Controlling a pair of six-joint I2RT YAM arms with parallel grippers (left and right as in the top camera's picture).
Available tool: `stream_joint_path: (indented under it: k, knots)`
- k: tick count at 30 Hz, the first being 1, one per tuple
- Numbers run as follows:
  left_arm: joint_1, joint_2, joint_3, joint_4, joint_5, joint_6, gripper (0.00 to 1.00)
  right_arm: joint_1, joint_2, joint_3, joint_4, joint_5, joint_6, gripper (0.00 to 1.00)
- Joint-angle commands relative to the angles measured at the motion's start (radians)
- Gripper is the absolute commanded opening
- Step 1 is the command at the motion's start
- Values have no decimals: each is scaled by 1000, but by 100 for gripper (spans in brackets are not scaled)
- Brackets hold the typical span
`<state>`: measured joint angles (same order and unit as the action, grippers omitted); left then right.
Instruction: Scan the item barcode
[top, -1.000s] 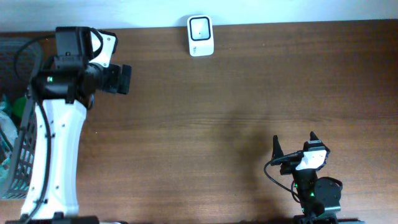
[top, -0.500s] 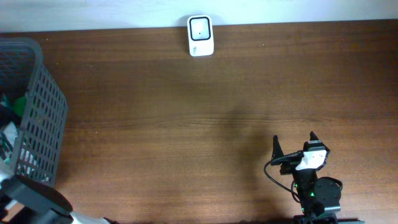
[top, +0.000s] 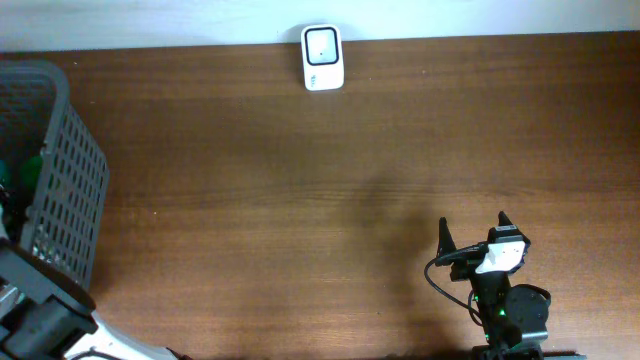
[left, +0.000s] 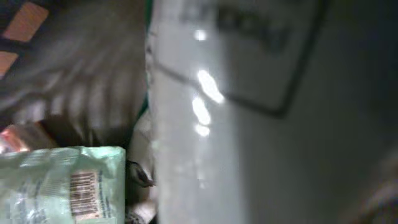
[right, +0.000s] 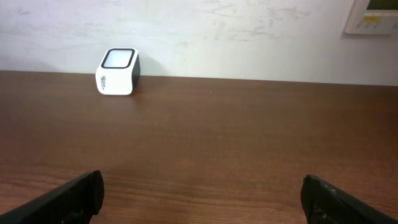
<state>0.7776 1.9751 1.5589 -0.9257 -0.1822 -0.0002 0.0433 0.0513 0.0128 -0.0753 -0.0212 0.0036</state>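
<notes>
In the left wrist view, a pale green packet (left: 59, 186) shows a printed barcode (left: 83, 194). The glossy white pack (left: 261, 124) beside it carries dark lettering too blurred to read. Both lie in the grey mesh basket (top: 60, 190) at the left edge of the brown wooden tabletop (top: 300, 200). A white scanner (top: 323, 57) stands at the far edge, by a pale wall (right: 249, 31). The left end effector, hidden in the basket, is closed; what it holds cannot be told. The right end effector (top: 473, 235), near right, stands wide and grips nothing.
</notes>
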Motion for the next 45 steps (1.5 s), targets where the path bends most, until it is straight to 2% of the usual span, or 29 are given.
stream_joint_path:
  k: [1, 3, 7, 10, 13, 14, 17, 19, 22, 25, 30, 33, 35, 38, 39, 41, 42, 45]
  knots:
    - [-3, -8, 214, -131, 21, -53, 0, -5, -4, -7, -3, -5, 0, 98]
    - [-3, -31, 407, -236, 82, -67, 0, -5, -4, -7, -3, -5, 0, 98]
    - [-3, -134, 643, -295, 277, -67, 0, -5, -4, -7, -3, -5, 0, 98]
    - [-5, -207, 650, -280, 302, -67, 0, -5, -4, -7, -3, -5, 0, 98]
    - [-22, -253, 650, -246, 458, -66, 0, -5, -4, -7, -3, -5, 0, 98]
    - [-59, -270, 650, -232, 459, -50, 0, -5, -4, -7, -3, -5, 0, 98]
    - [-335, -342, 650, -186, 418, 57, 0, -5, -4, -7, -3, -5, 0, 98]
    - [-505, -341, 650, -214, 418, 95, 0, -5, -4, -7, -3, -5, 0, 98]
    - [-770, -303, 649, -274, 354, 122, 0, -5, -4, -7, -3, -5, 0, 98]
    - [-971, -196, 649, -346, 349, 224, 0, -5, -4, -7, -3, -5, 0, 98]
    - [-1152, 98, 649, -426, 338, 241, 0, -5, -4, -7, -3, -5, 0, 98]
    - [-1282, 254, 649, -424, 198, 240, 0, -5, -4, -7, -3, -5, 0, 98]
    - [-1360, 317, 649, -422, 148, 233, 0, -5, -4, -7, -3, -5, 0, 98]
    - [-1416, 366, 649, -419, 148, 233, 0, -5, -4, -7, -3, -5, 0, 98]
    - [-1430, 386, 649, -418, 148, 233, 8, -5, -4, -7, -3, -5, 0, 98]
    - [-1438, 396, 649, -414, 148, 233, 35, -5, -4, -7, -3, -5, 0, 98]
    - [-1438, 396, 649, -406, 148, 233, 41, -5, -4, -7, -3, -5, 0, 98]
    - [-1432, 388, 679, -397, 137, 212, 43, -5, -4, -7, -3, -5, 0, 98]
